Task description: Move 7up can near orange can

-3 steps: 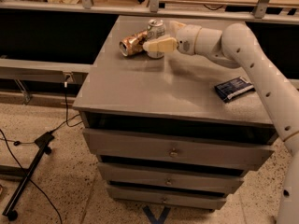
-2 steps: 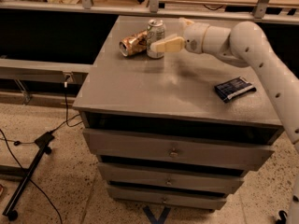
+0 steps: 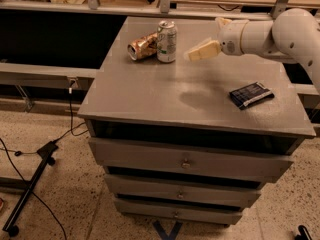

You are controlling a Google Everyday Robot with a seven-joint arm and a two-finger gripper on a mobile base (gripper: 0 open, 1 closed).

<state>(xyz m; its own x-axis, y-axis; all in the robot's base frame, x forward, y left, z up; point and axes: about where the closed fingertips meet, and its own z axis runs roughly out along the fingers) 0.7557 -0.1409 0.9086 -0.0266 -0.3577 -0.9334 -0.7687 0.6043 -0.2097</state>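
Note:
The 7up can (image 3: 166, 41), silver and pale green, stands upright at the back of the grey cabinet top (image 3: 150, 94). The dented orange can (image 3: 143, 45) lies on its side right against its left side. My gripper (image 3: 202, 50) hangs above the top, a short way to the right of the 7up can and apart from it. It holds nothing.
A dark blue flat packet (image 3: 251, 94) lies on the right part of the top. The cabinet has drawers (image 3: 186, 160) below. A shelf rail (image 3: 60, 9) runs behind. A black stand (image 3: 30, 189) and cables lie on the floor at the left.
My gripper has drawn back to the right, away from the 7up can, which now stands free beside the orange can.

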